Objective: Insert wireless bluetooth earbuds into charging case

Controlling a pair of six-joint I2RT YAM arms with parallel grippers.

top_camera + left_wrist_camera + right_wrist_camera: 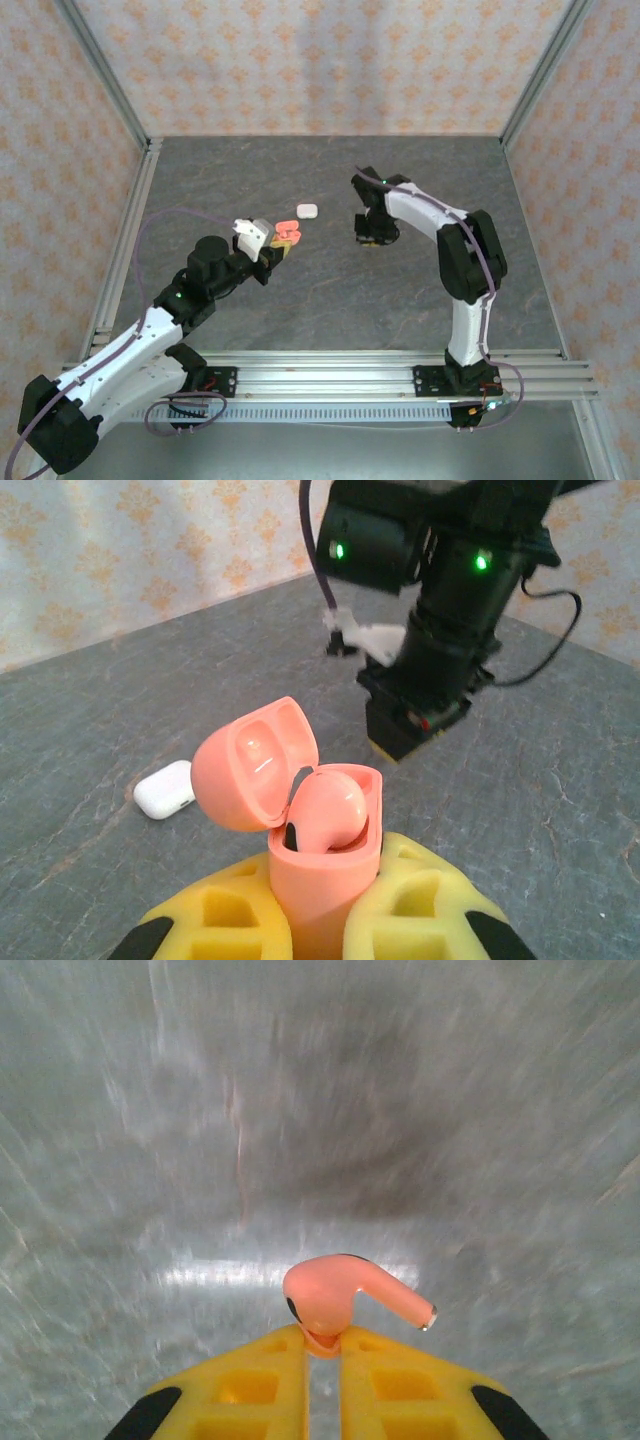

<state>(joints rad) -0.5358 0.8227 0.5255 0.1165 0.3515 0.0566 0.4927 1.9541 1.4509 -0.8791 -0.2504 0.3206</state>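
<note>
We see left hand [272, 252] clamped on pink charging case [322, 875], lid open, one pink earbud [328, 812] seated inside. Right hand [322, 1360] pinches second pink earbud [335, 1295] over bench [330, 290]. White case [165, 789] lies on bench nearby.

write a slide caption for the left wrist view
Left gripper holds the open pink case, one pink earbud inside, right gripper hovering beyond.

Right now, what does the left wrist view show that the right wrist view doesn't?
Left wrist: the open pink case in the left gripper, one earbud seated inside, a white case beyond, and the right gripper hanging above the table. Right wrist: a second pink earbud pinched in that gripper, stem pointing right. Shared: yellow fingers and grey table.
</note>
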